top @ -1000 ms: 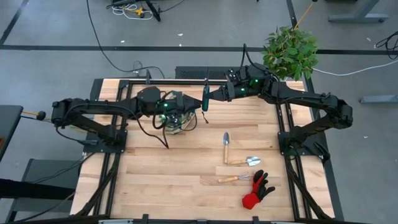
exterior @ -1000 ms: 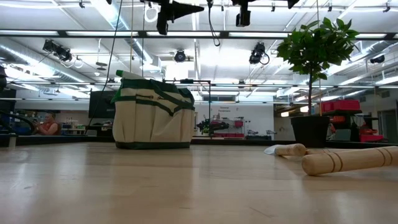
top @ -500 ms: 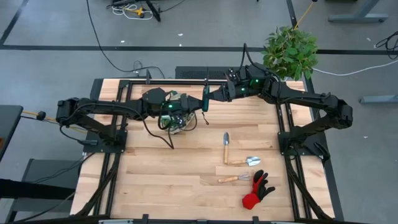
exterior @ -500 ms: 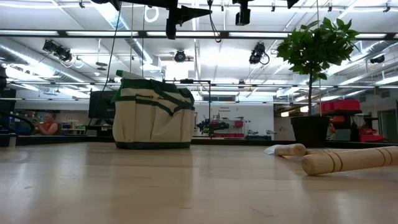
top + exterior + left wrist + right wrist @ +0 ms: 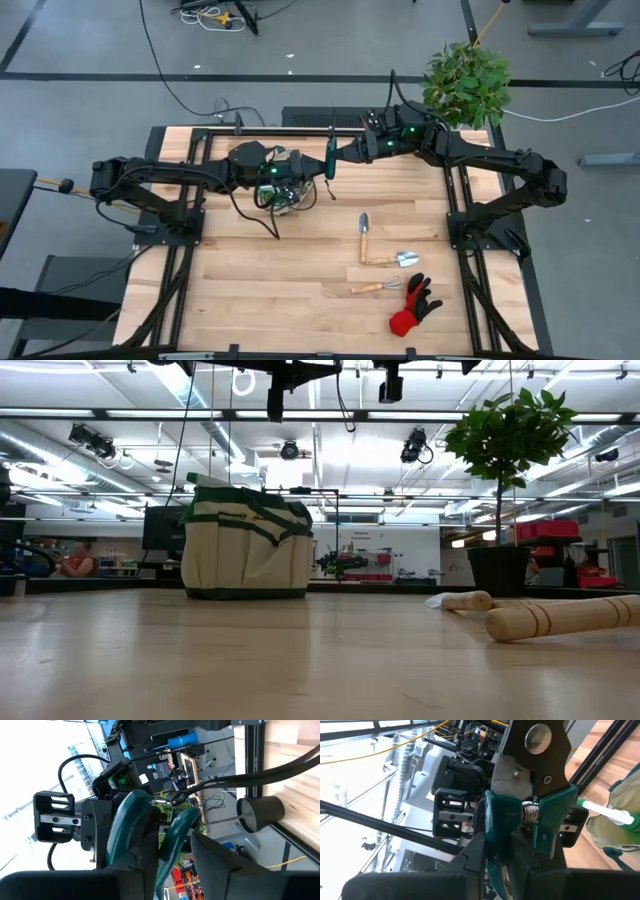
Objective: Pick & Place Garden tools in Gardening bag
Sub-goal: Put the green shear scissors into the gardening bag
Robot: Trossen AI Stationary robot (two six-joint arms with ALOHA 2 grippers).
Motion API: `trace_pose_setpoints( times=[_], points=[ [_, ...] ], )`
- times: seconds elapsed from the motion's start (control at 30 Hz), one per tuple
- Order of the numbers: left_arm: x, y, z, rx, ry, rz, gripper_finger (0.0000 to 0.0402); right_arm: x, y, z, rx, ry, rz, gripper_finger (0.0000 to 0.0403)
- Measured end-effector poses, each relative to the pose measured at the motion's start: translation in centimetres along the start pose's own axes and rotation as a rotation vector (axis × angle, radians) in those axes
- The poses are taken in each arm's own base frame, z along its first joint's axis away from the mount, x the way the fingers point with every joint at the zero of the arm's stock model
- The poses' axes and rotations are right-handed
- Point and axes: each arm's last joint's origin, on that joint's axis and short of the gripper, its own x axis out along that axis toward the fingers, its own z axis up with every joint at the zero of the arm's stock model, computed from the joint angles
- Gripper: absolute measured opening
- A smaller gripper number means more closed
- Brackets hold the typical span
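my two arms reach toward each other above the bench's far edge. my right pincer (image 5: 331, 163) squeezes the green shears (image 5: 507, 820). my left pincer (image 5: 300, 178) closes on their handles (image 5: 150, 827), right over the tan bag (image 5: 246, 543).

The green-handled pruning shears (image 5: 329, 158) hang in the air just beside the tan gardening bag (image 5: 246, 553), which stands upright on the table with a spray bottle (image 5: 607, 812) inside. A trowel (image 5: 364, 233), two wooden-handled tools (image 5: 390, 260) and the red-and-black glove (image 5: 414, 306) lie flat, well apart from the bag. The trowel's handle is light tan wood.
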Motion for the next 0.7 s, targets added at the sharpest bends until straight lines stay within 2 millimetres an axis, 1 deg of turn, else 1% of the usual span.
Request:
trace_pose_setpoints(
  times=[0.33,0.6,0.7],
  points=[
    [-0.01,0.03,0.06,0.02,-0.004,0.001,0.0064,0.0,-0.05,-0.02,0.011,0.003,-0.004,0.0051],
    [-0.01,0.0,0.06,0.037,-0.004,-0.003,0.0066,0.0,-0.09,-0.05,0.013,0.005,-0.008,0.0051],
    [-0.01,-0.01,0.07,0.036,-0.004,-0.003,0.0064,0.0,-0.09,-0.05,0.011,0.005,-0.008,0.0058]
  ],
)
